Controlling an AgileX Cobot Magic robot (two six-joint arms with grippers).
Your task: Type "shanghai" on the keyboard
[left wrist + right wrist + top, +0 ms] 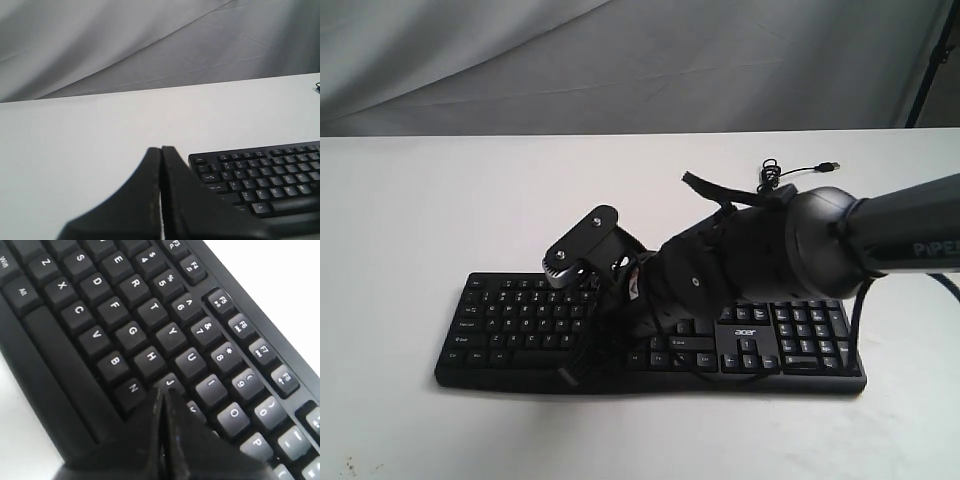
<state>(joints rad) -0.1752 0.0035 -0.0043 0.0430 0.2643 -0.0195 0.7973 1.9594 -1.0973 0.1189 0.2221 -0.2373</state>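
The black keyboard (pixel 510 320) lies flat on the white table (pixel 410 220), with its acer logo (pixel 747 312) above the arrow keys. My right gripper (pixel 162 390) is shut with nothing in it. Its joined tips rest at the near edge of the J key (pixel 170 382), with N (pixel 132 388) and H (pixel 151 360) beside them. In the exterior view the right gripper (pixel 605 325) reaches in from the right and hides the keyboard's middle. My left gripper (pixel 161 149) is shut and empty, held over bare table off the Esc corner of the keyboard (pixel 265 175); it does not show in the exterior view.
The thin black USB cable (pixel 780 178) coils behind the keyboard, its plug (pixel 831 164) lying loose on the table. A grey cloth backdrop (pixel 620 60) hangs behind the table's far edge. White tabletop surrounds the keyboard on all sides.
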